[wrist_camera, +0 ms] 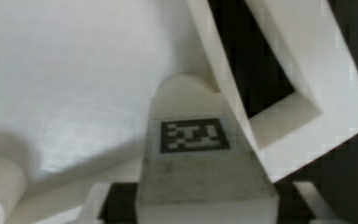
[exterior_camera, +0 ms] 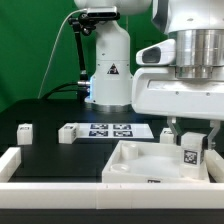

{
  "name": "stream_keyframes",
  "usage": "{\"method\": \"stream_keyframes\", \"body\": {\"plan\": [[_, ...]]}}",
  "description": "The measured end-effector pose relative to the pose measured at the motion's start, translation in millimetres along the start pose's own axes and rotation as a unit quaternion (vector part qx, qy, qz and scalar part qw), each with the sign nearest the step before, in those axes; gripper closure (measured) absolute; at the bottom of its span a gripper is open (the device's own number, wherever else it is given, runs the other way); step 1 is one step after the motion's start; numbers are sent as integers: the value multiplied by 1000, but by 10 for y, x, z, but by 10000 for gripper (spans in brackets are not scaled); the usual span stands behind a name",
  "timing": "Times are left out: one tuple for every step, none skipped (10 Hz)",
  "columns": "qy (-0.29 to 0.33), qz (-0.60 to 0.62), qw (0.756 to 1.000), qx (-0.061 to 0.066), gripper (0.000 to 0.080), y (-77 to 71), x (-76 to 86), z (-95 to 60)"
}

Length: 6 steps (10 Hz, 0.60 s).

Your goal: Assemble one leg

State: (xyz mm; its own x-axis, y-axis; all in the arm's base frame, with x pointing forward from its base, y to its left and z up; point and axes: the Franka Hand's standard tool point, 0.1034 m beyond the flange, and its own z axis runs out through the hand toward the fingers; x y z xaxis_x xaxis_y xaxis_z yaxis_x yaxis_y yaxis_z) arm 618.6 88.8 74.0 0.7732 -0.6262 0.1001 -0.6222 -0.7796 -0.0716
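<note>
Biggest thing near you: the tabletop piece (exterior_camera: 150, 160), white with a raised rim, lying at the near right. The gripper (exterior_camera: 192, 140) hangs right over its right end, fingers pinched on the leg (exterior_camera: 190, 152), tag facing out. In the wrist view the leg (wrist_camera: 197, 140) sits between the fingers with the rim edge (wrist_camera: 282, 90) just beside it.

Risk: you come down off-line, the leg catches the rim and twists in the grip, or shoves the tabletop piece.

Room: tight on the right by the rim and border wall (exterior_camera: 215, 165). Open black mat to the left. Marker board (exterior_camera: 110, 130) and spare legs (exterior_camera: 24, 132) (exterior_camera: 68, 134) are well apart, at the back and left, except one spare leg close behind the tabletop piece.
</note>
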Motion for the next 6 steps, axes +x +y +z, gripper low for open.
{"method": "stream_keyframes", "body": {"plan": [[2,36,999,-5,504,42,25,-1],[4,44,999,-9,504,71,44,-1],[4,42,999,-8,431,67,41,4],[3,42,999,-9,431,68,38,9],[3,42,999,-9,248,69,37,12],[3,42,999,-9,172,70,36,13]]}}
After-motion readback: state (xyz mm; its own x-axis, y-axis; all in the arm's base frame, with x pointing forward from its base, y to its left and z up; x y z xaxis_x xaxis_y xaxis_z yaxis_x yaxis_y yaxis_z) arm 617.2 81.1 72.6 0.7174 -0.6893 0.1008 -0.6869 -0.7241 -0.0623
